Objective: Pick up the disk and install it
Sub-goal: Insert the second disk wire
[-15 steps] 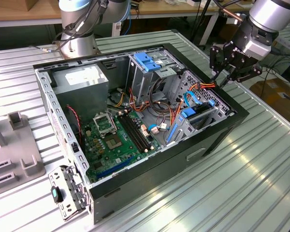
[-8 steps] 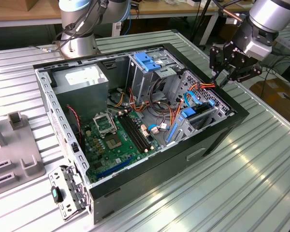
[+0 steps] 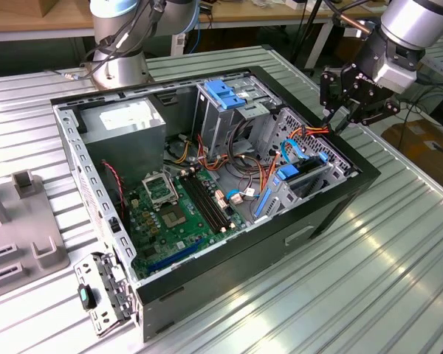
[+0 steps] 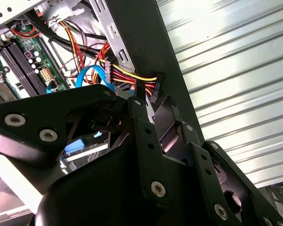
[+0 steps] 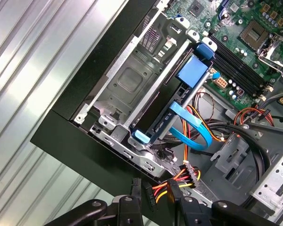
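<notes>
The disk (image 3: 301, 177) stands on edge in a slot of the metal drive cage inside the open computer case (image 3: 332, 214), near the case's wall on the exterior view's right. Only its dark edge and blue carrier frame show, as in the first wrist view, disk (image 5: 172, 110). My gripper (image 3: 338, 118) hovers just above that wall, beyond the disk. It is partly open around a black power connector (image 4: 154, 87) with red, yellow and black wires running back into the case. Both wrist views show the connector (image 5: 149, 193) between the fingers of the gripper (image 5: 153, 190).
The green motherboard (image 3: 177, 214) lies on the case floor. A grey power-supply box (image 3: 125, 122) sits at the back and a light-blue bracket (image 3: 225, 92) tops the rear cage. Loose cables (image 3: 236, 158) fill the middle. A second arm's base (image 3: 122, 44) and a grey fixture (image 3: 22, 228) stand on the ribbed table.
</notes>
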Motion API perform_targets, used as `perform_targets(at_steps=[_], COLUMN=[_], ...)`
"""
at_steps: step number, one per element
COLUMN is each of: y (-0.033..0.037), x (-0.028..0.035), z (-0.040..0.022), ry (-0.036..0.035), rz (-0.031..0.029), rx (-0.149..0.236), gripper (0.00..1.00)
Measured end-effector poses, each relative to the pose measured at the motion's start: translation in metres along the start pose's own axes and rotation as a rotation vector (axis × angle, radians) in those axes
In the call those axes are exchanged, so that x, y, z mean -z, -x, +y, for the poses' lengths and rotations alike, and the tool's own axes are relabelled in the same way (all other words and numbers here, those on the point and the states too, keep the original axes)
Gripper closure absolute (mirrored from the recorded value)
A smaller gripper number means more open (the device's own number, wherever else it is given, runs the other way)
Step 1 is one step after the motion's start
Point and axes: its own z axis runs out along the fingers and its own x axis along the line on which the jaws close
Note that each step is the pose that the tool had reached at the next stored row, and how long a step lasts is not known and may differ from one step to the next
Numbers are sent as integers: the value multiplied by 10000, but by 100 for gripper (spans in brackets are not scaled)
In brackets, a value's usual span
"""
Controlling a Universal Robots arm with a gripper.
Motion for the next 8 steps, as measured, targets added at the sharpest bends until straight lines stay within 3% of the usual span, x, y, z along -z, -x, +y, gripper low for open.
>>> perform_targets(at_steps=[8], y=[-2], x=[-2], z=[-3], ry=[0], rz=[-3], rx=[14], gripper=[64])
